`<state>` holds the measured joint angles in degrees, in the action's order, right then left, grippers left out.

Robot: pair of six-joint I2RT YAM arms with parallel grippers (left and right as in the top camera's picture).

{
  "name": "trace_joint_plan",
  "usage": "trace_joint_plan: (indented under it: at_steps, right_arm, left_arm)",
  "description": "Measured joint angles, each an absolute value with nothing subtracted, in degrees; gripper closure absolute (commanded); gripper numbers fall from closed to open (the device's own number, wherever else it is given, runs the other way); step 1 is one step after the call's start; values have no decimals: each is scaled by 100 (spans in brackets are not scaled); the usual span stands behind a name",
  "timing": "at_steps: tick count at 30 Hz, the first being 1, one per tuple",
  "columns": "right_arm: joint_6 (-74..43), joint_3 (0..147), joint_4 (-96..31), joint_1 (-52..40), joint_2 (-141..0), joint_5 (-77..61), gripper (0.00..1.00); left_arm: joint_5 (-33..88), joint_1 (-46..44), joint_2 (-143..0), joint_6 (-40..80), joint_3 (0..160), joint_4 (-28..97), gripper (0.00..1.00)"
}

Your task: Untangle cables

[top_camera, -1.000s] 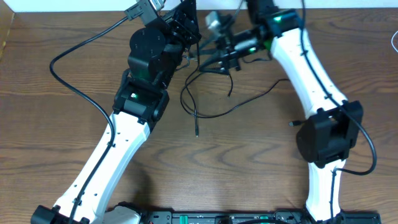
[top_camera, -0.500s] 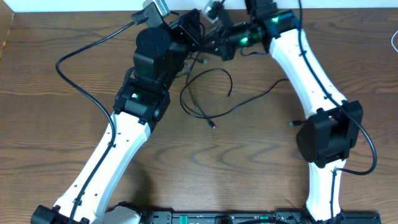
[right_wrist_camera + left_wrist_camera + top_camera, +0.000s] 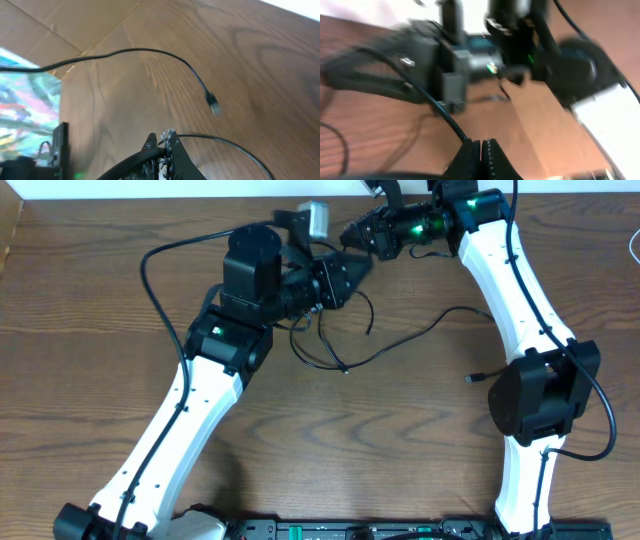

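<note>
Thin black cables (image 3: 400, 340) lie in loose strands on the wooden table, one ending in a plug (image 3: 468, 379). A tangled loop (image 3: 312, 352) sits below my left gripper (image 3: 364, 266), which points right near the back of the table. In the left wrist view my left gripper (image 3: 481, 146) is shut on a black cable (image 3: 427, 95) that runs off to the upper left. My right gripper (image 3: 347, 232) points left just behind it. In the right wrist view it (image 3: 161, 137) is shut on a black cable (image 3: 227, 143). Another strand ends in a plug (image 3: 213, 105).
The table's back edge and a white wall (image 3: 150, 188) lie just behind both grippers. Thick black arm cords (image 3: 150, 290) loop over the table to the left of the left arm. The right arm's elbow (image 3: 540, 395) hangs over the right side.
My right gripper has closed on a cable and drawn back to the right. My left gripper has swung to point right. The loose strands have stayed much as they were.
</note>
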<state>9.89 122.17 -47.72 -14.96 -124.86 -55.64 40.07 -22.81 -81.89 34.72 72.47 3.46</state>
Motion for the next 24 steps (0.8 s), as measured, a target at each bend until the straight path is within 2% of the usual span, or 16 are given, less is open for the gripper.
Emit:
trace_joint_plan:
  at_steps: [15,24]
  right_arm:
    - [1057,12217,-5127,-1337,-12477,-5433,99]
    - [727,12217,-6125,-886,-12477,-4237,98]
  left_arm:
    - [7734,-2364,-9174,2434,7247,346,92]
    - [8385,-2368,-9885,2067,7247,340,93]
